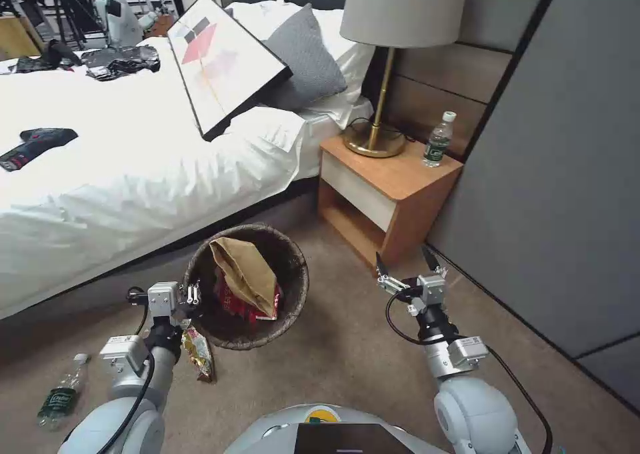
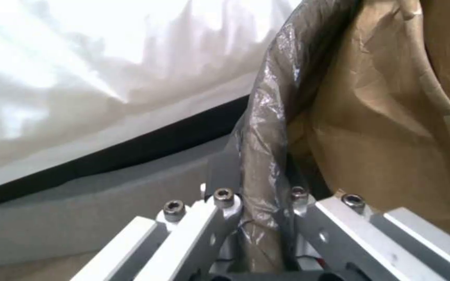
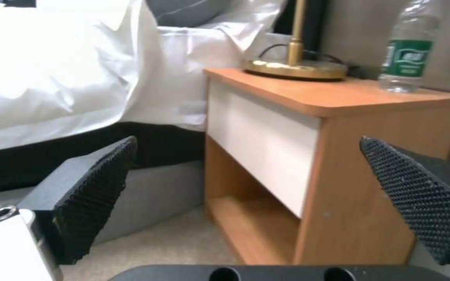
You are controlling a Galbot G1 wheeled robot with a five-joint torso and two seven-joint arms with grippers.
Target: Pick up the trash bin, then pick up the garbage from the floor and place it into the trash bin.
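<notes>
Beige carpet (image 1: 347,354) runs between a white bed (image 1: 120,174) and a wooden nightstand (image 1: 390,187). Off the floor by the bed's edge hangs the trash bin (image 1: 293,287), carried so litter can be dropped in; a tan paper bag (image 1: 248,274) and red packets already sit inside. The left gripper (image 1: 193,295) pinches the bin's bagged rim, fingers clamped either side. The right gripper (image 1: 407,262) hovers spread wide and empty, free for collecting. A shiny snack wrapper (image 1: 198,354) lies on the carpet beneath the bin

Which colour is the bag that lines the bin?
Translucent grey. The bag is crinkled and folded over the rim of the bin; the left wrist view shows it best.
</notes>
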